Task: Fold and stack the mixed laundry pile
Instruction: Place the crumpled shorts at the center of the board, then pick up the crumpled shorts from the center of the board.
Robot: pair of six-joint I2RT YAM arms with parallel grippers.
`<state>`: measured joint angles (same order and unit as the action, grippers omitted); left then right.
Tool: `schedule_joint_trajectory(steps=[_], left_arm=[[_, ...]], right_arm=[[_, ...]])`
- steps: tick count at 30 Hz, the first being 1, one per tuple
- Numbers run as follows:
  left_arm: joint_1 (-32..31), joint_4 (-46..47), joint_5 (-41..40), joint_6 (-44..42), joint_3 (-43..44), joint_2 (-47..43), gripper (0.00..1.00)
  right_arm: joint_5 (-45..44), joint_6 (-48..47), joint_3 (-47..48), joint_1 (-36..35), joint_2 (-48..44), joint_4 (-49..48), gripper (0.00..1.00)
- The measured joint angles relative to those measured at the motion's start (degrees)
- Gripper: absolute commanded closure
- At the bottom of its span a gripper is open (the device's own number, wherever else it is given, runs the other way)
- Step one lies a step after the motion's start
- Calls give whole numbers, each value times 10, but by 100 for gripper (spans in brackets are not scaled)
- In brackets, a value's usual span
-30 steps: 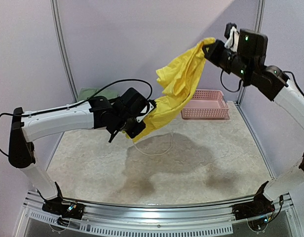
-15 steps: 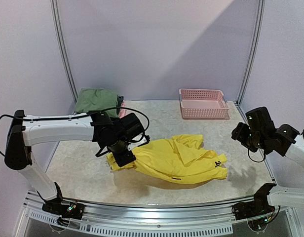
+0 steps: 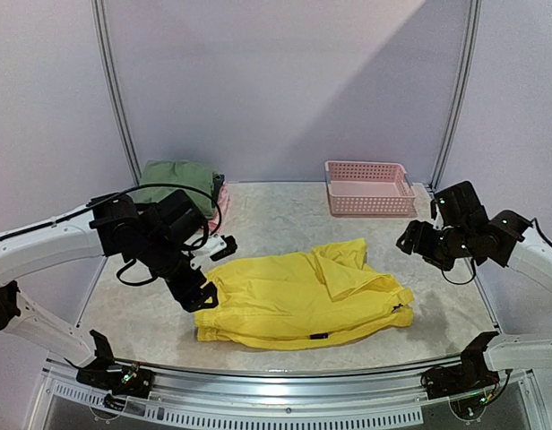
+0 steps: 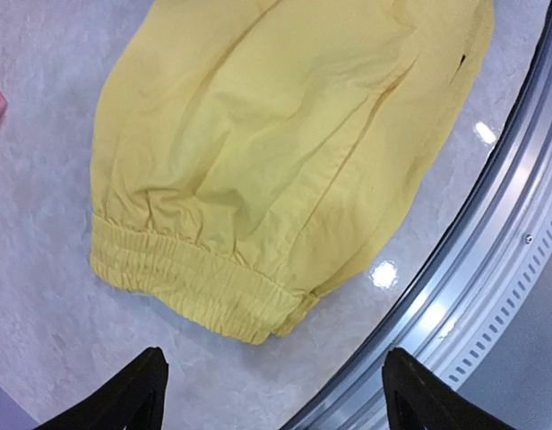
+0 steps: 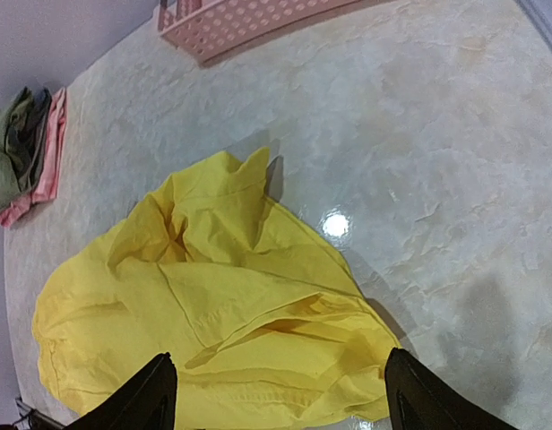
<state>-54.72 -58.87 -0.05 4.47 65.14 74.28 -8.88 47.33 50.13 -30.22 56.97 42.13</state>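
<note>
Yellow first: find the shorts (image 3: 303,300) lying spread along the middle of the near edge of the table (image 3: 285,215), elasticated band toward the left edge, a loose flap and raised wrinkles toward the right edge.

Read the left gripper (image 4: 271,381) as empty, fingers wide apart, hovering just off the banded end. Read the right gripper (image 5: 276,376) the same way, fingers spread with nothing between, above the rumpled end near the right edge.

Judge the step in hand as flattening before the fold. To do it well:
- Pinch the banded end and the opposite end low against the surface.
- Pull gently apart toward the left and right edges until flat.
- Bring one half over the other with edges matched.
- Take only the top layer at the loose flap, not the whole bunch.
- Stay clear of the metal rail (image 4: 504,260) along the near edge.

Count:
- one pair of yellow shorts
- one folded olive-green garment (image 3: 173,179) at the far left corner
- one pink cloth (image 5: 45,161) just beside it, kind not clear
- one pink basket (image 3: 370,208) at the far right corner
- two grippers
</note>
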Motion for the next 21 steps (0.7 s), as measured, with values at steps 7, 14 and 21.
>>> schedule_joint_trajectory(steps=[7,14,21], left_arm=[[18,1,24,94,-30,61,25],[29,48,60,220,-137,37,28],[50,123,85,282,-218,-6,31]], right_arm=[[78,-64,38,0,108,6,20],[112,-79,50,0,150,10,20],[130,-87,51,0,170,13,21]])
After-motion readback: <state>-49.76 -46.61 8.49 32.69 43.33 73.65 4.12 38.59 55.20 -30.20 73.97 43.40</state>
